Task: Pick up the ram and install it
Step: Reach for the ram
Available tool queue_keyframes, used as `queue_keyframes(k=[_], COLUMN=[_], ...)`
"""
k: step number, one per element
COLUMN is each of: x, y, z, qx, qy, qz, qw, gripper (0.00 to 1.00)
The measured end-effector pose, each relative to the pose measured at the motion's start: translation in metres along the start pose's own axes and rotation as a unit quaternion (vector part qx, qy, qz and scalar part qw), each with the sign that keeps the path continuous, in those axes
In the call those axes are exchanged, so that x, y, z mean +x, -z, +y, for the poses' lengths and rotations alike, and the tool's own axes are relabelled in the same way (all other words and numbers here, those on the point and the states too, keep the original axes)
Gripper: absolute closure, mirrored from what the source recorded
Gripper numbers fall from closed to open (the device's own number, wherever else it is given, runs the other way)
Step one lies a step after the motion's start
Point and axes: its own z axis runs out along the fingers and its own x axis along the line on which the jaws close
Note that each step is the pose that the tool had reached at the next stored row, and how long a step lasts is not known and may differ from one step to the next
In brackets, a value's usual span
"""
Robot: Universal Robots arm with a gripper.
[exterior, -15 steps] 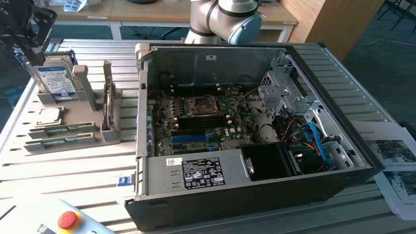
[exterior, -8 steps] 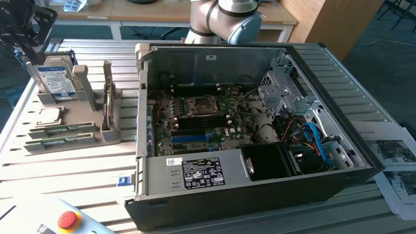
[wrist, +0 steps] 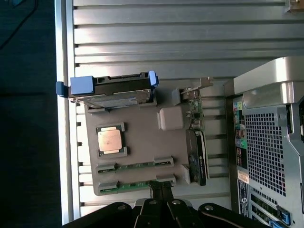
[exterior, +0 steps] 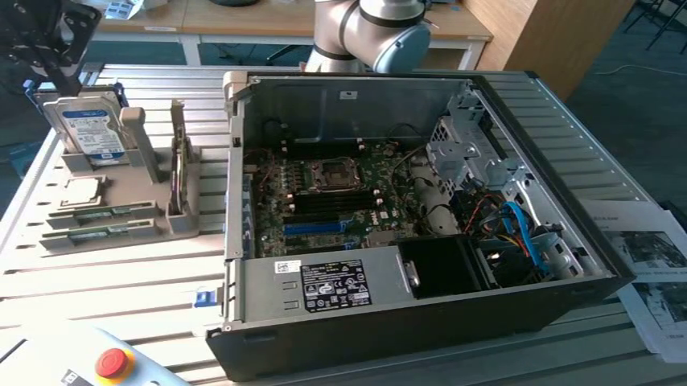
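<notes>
Reaching for the ram (exterior: 99, 214) (wrist: 135, 165), is that the step now?

— I judge so. Nothing is lifted yet. The hand (exterior: 51, 60) (wrist: 161, 190) is clenched and empty, high above the grey holder (exterior: 150, 217) (wrist: 142, 137).

— Where does the ram lie?

— Two green sticks stand on edge in the holder's slots, on the side away from the hard drive (exterior: 92, 133) (wrist: 114, 97). In the wrist view the fingertips are over the outer stick, apart from it.

— What would a grasp need?

— Probably opened fingers, lined up on the stick's thin edges.
</notes>
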Motion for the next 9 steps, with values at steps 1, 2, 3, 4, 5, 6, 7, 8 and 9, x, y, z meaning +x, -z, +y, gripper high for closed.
queue_keyframes(k=[1,2,3,4,5,6,7,8,9], x=[0.0,0.0,0.001,0.001,0.001,0.001,0.001,0.001,0.001], y=[-0.0003,-0.0005,-0.0007,-0.001,-0.0012,-0.0014,-0.0015,-0.0016,-0.0016], z=[0.0024,0.0046,0.0067,0.0087,0.0107,0.0126,0.014,0.0141,0.0141], qx=[0.0,0.0,0.0,0.0,0.0,0.0,0.0,0.0,0.0], qy=[0.0,0.0,0.0,0.0,0.0,0.0,0.0,0.0,0.0], qz=[0.0,0.0,0.0,0.0,0.0,0.0,0.0,0.0,0.0], qw=[1.0,1.0,1.0,1.0,1.0,1.0,1.0,1.0,1.0], gripper=[0.9,0.9,0.9,0.9,0.9,0.9,0.9,0.9,0.9])
